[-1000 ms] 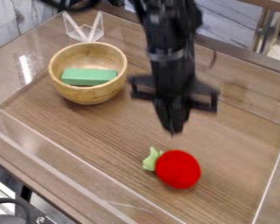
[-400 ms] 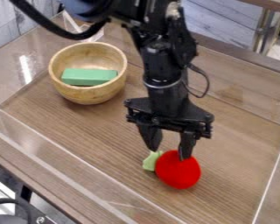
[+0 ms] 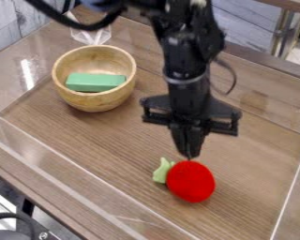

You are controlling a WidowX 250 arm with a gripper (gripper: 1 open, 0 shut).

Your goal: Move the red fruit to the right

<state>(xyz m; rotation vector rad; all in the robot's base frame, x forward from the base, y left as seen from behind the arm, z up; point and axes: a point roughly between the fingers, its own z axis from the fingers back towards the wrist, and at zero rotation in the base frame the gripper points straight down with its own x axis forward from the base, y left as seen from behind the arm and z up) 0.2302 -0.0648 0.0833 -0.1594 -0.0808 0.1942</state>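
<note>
The red fruit [image 3: 191,182] lies on the wooden table near the front right, its light green leafy piece [image 3: 161,171] pointing left. My gripper [image 3: 190,150] points straight down right above the fruit. Its fingers are pressed together into one dark tip, with nothing between them. The tip ends just over the fruit's top; I cannot tell whether it touches. The black arm rises from there toward the top of the view.
A wooden bowl [image 3: 67,97] stands at the back left with a green rectangular block [image 3: 95,82] inside. A low clear wall [image 3: 65,164] runs along the table's front left edge. A pale object [image 3: 87,36] sits behind the bowl.
The gripper was shut, then came down open around the fruit's top, and now stands shut again slightly higher. The fruit stays in the same spot.
</note>
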